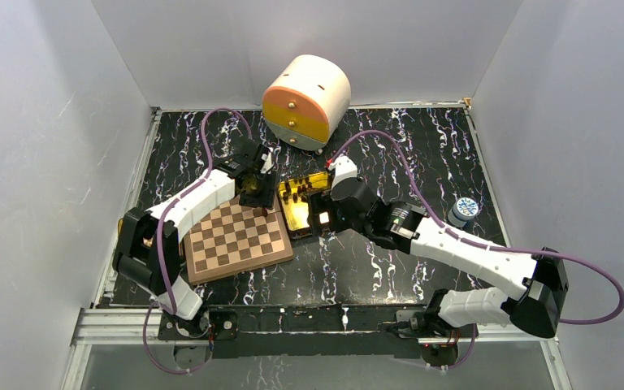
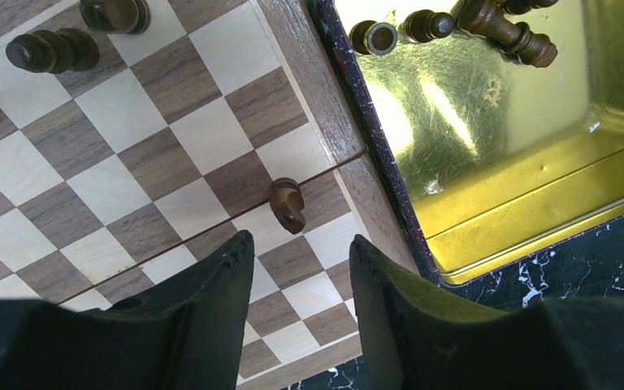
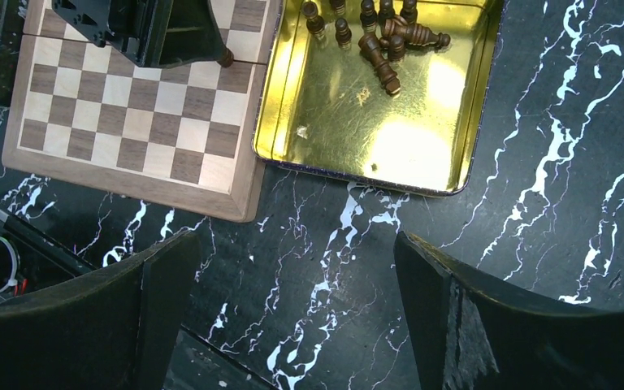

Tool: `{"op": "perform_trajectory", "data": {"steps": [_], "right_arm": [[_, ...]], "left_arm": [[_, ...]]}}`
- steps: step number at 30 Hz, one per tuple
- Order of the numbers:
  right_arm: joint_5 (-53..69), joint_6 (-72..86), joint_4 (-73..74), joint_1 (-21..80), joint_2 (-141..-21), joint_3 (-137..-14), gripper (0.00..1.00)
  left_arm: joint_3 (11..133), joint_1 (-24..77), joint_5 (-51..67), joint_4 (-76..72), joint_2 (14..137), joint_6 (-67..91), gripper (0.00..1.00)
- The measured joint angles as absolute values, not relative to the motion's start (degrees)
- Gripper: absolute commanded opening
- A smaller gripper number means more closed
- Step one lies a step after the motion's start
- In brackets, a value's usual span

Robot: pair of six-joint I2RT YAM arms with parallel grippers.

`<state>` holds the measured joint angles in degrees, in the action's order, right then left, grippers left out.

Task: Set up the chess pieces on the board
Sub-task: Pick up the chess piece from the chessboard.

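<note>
One dark chess piece [image 2: 287, 205] sits by the board's [image 2: 130, 171] right edge, just beyond the half-parted, empty left pincer [image 2: 302, 244] (the right pincer [image 3: 294, 244], gaping wide, hangs farther off over the counter [image 3: 536, 162]).

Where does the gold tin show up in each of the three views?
Top external: gold tin at the table's centre, just right of the board, partly under the right arm.
Left wrist: fills the upper right.
Right wrist: top centre.
Shared landmark: the board's brown border alongside the tin, with loose chess pieces inside the tin.
</note>
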<state>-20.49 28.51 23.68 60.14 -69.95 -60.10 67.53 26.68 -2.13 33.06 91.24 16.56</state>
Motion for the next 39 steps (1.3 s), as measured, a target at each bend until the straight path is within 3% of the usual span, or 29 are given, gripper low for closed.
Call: {"op": "perform_trajectory", "data": {"steps": [24,33,39], "right_arm": [[-20.2,27.9,21.9,60.1,-68.9,-57.5,0.99],[-20.3,28.1,21.8,60.1,-66.8,-56.4,0.99],[-20.3,28.1,21.7,60.1,-66.8,-56.3,0.99]], "left_arm": [[66.0,26.8,-2.5,29.1,93.8,17.4,0.32],[66.0,26.8,-2.8,29.6,95.2,17.3,0.13],[66.2,26.8,-4.2,31.0,95.0,17.1,0.1]]}}
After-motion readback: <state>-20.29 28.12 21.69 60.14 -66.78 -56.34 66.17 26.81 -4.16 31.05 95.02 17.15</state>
